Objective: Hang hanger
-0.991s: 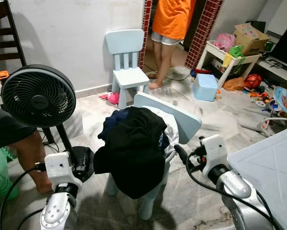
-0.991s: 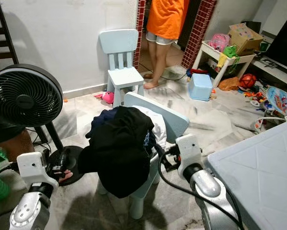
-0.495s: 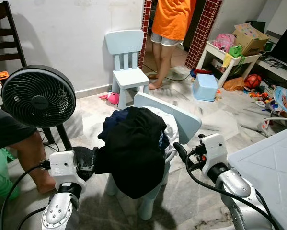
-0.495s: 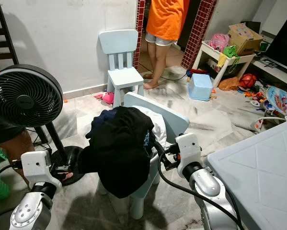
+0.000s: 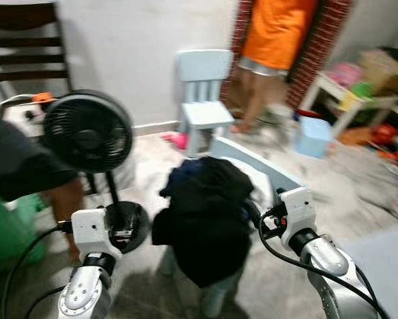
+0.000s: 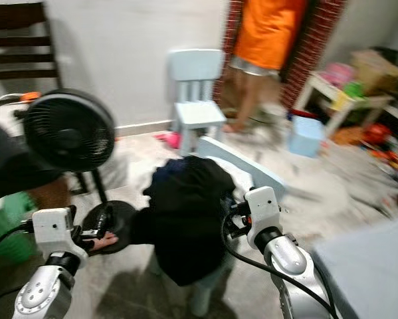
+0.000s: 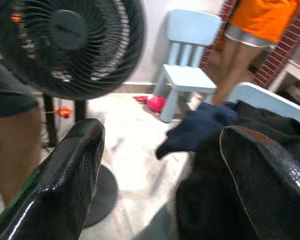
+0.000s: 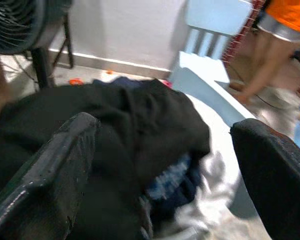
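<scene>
No readable text, no labels, no brands, no numbers, frames blurred

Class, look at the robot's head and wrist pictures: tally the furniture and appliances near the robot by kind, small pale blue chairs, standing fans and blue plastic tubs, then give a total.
Small pale blue chairs: 2, one by the wall and one under the pile of clothes
Black standing fans: 1
Blue plastic tubs: 1
Total: 4
</scene>
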Available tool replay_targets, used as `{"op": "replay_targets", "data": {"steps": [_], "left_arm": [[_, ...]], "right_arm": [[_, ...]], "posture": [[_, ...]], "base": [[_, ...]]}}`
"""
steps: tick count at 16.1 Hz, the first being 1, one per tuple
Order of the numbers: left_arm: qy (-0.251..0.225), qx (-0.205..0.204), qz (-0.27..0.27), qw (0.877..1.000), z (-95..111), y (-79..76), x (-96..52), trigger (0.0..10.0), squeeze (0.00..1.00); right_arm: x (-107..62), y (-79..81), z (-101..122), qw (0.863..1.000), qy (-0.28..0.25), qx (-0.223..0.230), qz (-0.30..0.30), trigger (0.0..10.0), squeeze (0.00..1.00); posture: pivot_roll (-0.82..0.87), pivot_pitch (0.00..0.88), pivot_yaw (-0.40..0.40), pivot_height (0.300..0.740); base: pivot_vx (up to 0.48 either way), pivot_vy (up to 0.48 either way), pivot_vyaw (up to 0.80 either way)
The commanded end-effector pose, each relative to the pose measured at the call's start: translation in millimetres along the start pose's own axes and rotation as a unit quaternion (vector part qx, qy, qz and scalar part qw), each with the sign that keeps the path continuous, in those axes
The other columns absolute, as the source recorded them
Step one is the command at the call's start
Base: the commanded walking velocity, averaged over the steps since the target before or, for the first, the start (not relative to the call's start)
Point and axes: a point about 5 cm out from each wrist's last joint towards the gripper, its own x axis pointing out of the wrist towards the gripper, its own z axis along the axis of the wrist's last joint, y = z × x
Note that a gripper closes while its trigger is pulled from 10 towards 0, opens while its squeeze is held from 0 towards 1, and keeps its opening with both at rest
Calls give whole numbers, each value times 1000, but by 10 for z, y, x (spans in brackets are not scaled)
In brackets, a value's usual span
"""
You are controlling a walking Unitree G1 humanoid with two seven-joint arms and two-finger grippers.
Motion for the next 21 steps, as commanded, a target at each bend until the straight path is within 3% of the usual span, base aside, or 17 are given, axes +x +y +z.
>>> {"op": "replay_targets", "data": {"steps": [1,11,15,18,21], "left_arm": [[-5,-5,-15,1000,43,-71,14,10000,0],[3,-10,-15,1000,30,-83,20,10000,0],[20,-22,7,1000,-10,-82,50,10000,0],[74,-107,33,991,-134,-94,53,10000,0],[145,-203,59,967,-305,-148,34,10000,0]], "right_arm": [[-23,-74,-7,1000,3,-3,-12,10000,0],[-25,-95,-4,1000,3,-4,-19,10000,0],[-22,-101,-6,1000,2,-6,-20,10000,0],[-25,-119,-2,1000,3,-8,-20,10000,0],[-21,-130,26,1000,2,-13,-18,10000,0]], "posture": [[-48,0,-94,740],[-51,0,-95,740],[-55,0,-94,740],[-56,0,-102,740],[-58,0,-112,740]], "base": [[386,0,0],[366,0,0],[0,0,0],[0,0,0],[0,0,0]]}}
